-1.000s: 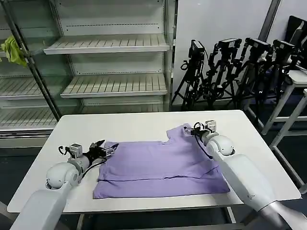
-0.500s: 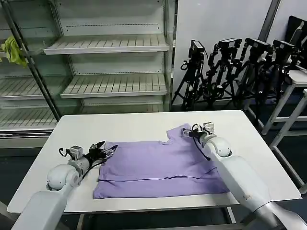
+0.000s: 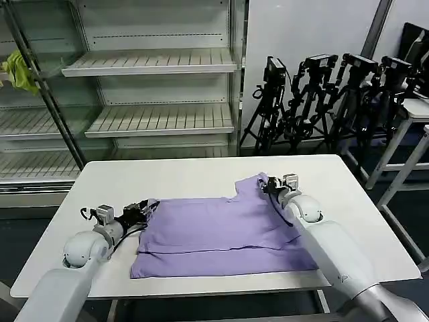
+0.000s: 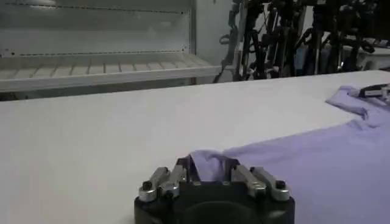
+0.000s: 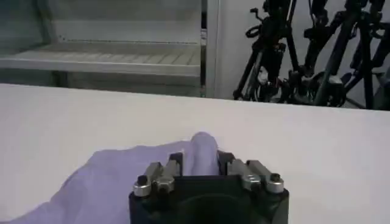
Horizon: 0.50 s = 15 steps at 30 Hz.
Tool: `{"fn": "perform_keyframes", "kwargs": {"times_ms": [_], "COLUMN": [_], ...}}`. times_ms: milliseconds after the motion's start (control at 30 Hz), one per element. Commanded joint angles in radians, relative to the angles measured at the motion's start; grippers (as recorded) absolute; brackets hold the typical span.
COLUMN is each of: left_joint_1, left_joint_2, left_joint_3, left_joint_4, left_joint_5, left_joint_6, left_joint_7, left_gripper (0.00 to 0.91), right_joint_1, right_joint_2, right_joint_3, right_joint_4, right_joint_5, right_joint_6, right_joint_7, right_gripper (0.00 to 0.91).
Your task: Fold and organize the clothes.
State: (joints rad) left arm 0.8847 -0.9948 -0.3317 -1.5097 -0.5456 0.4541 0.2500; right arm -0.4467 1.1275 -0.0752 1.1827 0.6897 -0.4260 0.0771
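The light purple cotton T-shirt (image 3: pixel 224 235) lies partly folded on the white table (image 3: pixel 188 178), soft, light and limp, so I pinch its far corners, my left gripper (image 3: pixel 149 210) closed on the left one and my right gripper (image 3: pixel 266 184) closed on the right.

A lab or test studio: bare retail-style shelving (image 3: pixel 151 64), a cluster of camera tripods (image 3: pixel 322 100), a plain white worktable (image 3: pixel 194 178).
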Motion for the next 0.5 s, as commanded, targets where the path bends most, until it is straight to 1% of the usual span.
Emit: {"fn": "perform_keyframes", "kwargs": {"times_ms": [33, 67, 133, 167, 200, 233, 333, 367, 400, 500], "left_joint_1": [0.001, 0.002, 0.004, 0.006, 0.007, 0.008, 0.011, 0.011, 0.011, 0.011], "left_joint_2": [0.000, 0.000, 0.000, 0.000, 0.000, 0.000, 0.002, 0.002, 0.002, 0.003], "left_joint_3": [-0.002, -0.003, -0.004, -0.006, -0.006, -0.007, -0.010, -0.010, -0.011, -0.012], "left_joint_4": [0.000, -0.001, -0.002, -0.004, -0.005, -0.006, -0.009, -0.010, -0.010, -0.013], "left_joint_5": [0.002, 0.002, 0.002, 0.001, 0.001, 0.001, 0.000, 0.000, 0.000, -0.001], "left_joint_6": [0.000, -0.001, -0.002, -0.003, -0.003, -0.006, -0.008, -0.009, -0.009, -0.011], "left_joint_7": [0.001, 0.001, 0.001, 0.001, 0.001, 0.001, 0.002, 0.002, 0.002, 0.001], "left_gripper": [0.151, 0.131, 0.071, 0.071, 0.050, 0.050, 0.050, 0.050, 0.050, 0.050], "right_joint_1": [-0.001, -0.002, -0.005, -0.006, -0.006, -0.008, -0.011, -0.013, -0.014, -0.018], "right_joint_2": [0.001, 0.001, -0.001, -0.001, -0.002, -0.002, -0.001, -0.001, -0.001, -0.002], "right_joint_3": [-0.001, -0.001, -0.001, -0.001, -0.001, 0.000, 0.001, 0.000, 0.000, -0.003], "right_joint_4": [-0.002, -0.001, 0.001, 0.002, 0.003, 0.005, 0.009, 0.011, 0.013, 0.019], "right_joint_5": [-0.003, -0.003, -0.003, -0.004, -0.004, -0.004, -0.007, -0.009, -0.010, -0.014], "right_joint_6": [-0.002, -0.001, -0.001, 0.000, 0.000, 0.001, 0.001, 0.002, 0.002, 0.005], "right_joint_7": [-0.001, -0.001, -0.001, -0.001, -0.001, -0.001, -0.002, -0.003, -0.004, -0.004], "right_gripper": [0.262, 0.252, 0.202, 0.191, 0.181, 0.161, 0.060, 0.050, 0.000, 0.000]}}
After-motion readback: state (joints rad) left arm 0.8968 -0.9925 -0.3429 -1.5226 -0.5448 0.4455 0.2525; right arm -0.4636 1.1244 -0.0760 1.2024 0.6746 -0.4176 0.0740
